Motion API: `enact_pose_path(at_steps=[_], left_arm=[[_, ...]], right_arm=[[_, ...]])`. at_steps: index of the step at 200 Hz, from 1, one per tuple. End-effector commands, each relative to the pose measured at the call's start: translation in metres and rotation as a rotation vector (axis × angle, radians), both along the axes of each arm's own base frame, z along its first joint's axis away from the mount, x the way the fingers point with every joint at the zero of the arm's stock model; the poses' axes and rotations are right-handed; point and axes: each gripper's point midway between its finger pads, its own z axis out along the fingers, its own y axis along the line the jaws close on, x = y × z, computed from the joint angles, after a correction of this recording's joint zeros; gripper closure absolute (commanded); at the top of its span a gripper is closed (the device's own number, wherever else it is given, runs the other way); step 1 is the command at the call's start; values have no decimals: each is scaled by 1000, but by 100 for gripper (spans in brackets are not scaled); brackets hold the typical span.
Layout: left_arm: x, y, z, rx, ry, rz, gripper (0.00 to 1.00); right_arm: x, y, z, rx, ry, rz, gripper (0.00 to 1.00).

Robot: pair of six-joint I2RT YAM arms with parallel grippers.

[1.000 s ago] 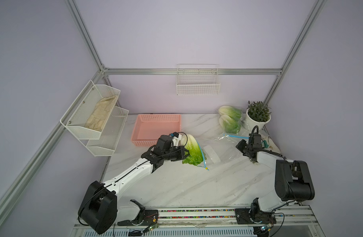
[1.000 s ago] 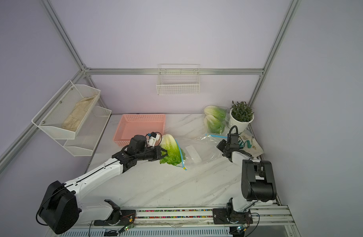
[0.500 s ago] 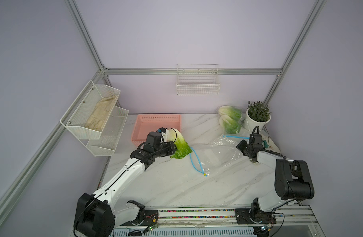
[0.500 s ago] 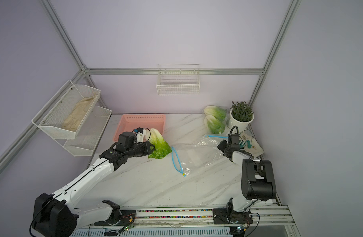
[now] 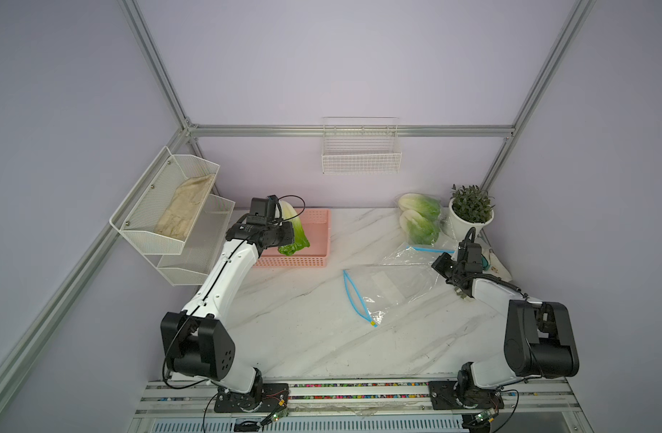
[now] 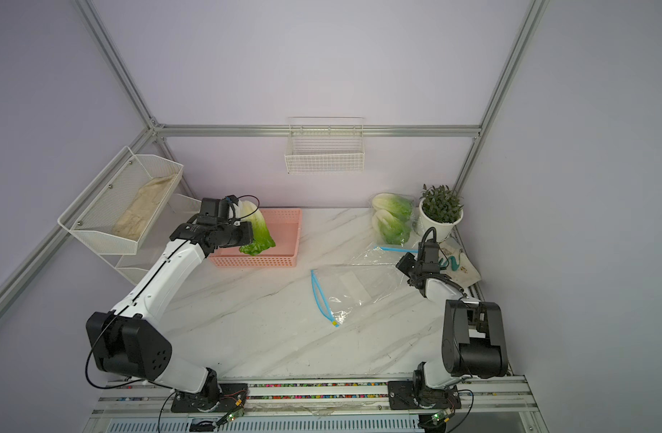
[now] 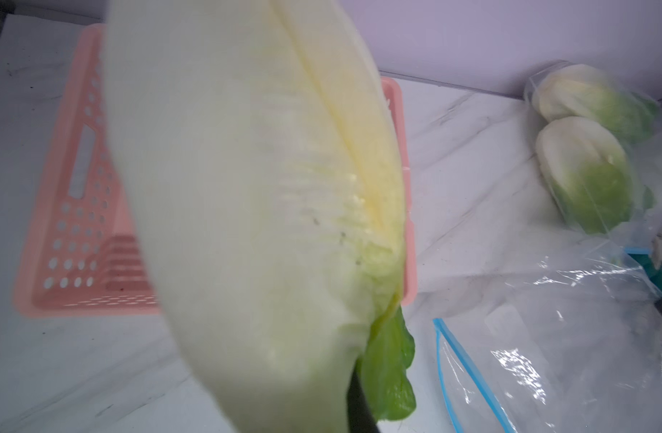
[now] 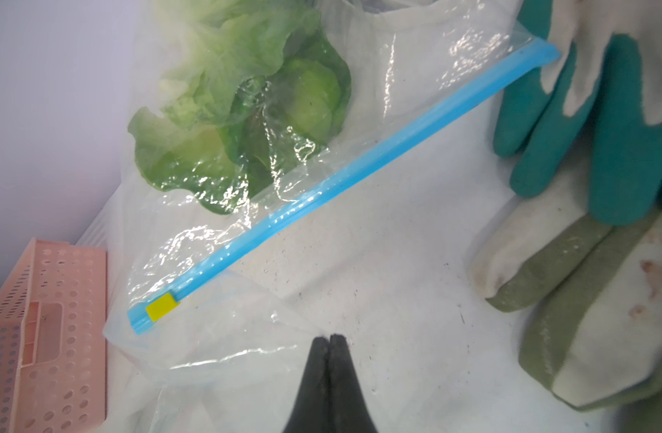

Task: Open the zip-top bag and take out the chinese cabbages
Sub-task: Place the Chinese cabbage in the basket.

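Note:
My left gripper (image 5: 286, 237) is shut on one of the chinese cabbages (image 5: 294, 232) (image 6: 258, 232), held above the pink basket (image 5: 318, 240). In the left wrist view its white stem (image 7: 247, 187) fills the frame and hides all but one dark finger (image 7: 359, 408). The emptied zip-top bag (image 5: 393, 288) (image 6: 359, 288) lies flat mid-table with its blue zip (image 5: 354, 296) gaping. My right gripper (image 5: 442, 267) (image 8: 329, 337) is shut, pinching that bag's right end. Two more cabbages (image 5: 419, 221) (image 8: 247, 112) lie in a second bag whose zip (image 8: 340, 176) is closed.
A potted plant (image 5: 470, 217) stands at the back right corner. Teal-and-white gloves (image 8: 584, 112) lie beside my right gripper. A white wire shelf (image 5: 172, 210) hangs on the left, and a wire basket (image 5: 361, 150) hangs on the back wall.
My left arm has pulled the cabbage out of the bag and carried it left and back to above the pink basket. The bag has sagged flat. The right arm has stayed put.

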Motion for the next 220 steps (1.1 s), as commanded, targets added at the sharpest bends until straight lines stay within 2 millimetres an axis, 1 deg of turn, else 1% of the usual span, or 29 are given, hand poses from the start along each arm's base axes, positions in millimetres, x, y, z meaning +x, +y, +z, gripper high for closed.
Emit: enact_pose_path(at_steps=[1, 45, 67, 86, 111, 137, 149, 153, 161, 182, 187, 199, 220], left_arm=[[12, 40, 9, 177, 32, 41, 94], [36, 75, -14, 356, 158, 87, 94], [50, 86, -23, 451, 196, 66, 94], [59, 95, -35, 511, 242, 48, 94], [60, 105, -48, 563, 325, 50, 94], [57, 118, -61, 604, 394, 67, 94], [56, 122, -67, 610, 413, 71, 92], [56, 124, -68, 611, 417, 73, 90], [56, 125, -71, 613, 426, 74, 83], [59, 126, -80, 609, 439, 74, 55], [60, 126, -81, 606, 440, 75, 50], [61, 126, -85, 603, 446, 73, 43], [61, 128, -88, 600, 452, 81, 36]], right_arm=[[-1, 2, 15, 2, -26, 19, 100], [-2, 6, 19, 16, -35, 40, 100], [-2, 9, 21, 34, -44, 51, 100], [-2, 10, 21, 33, -44, 53, 100], [-4, 10, 19, 32, -39, 55, 100], [-5, 11, 14, 32, -27, 62, 100], [-5, 12, 13, 35, -26, 66, 100], [-5, 12, 13, 35, -27, 65, 100], [-4, 12, 13, 36, -27, 67, 100], [-4, 13, 11, 40, -22, 71, 100], [-4, 13, 11, 42, -18, 73, 100], [-5, 13, 10, 41, -16, 76, 100], [-7, 13, 12, 38, -19, 74, 100]])
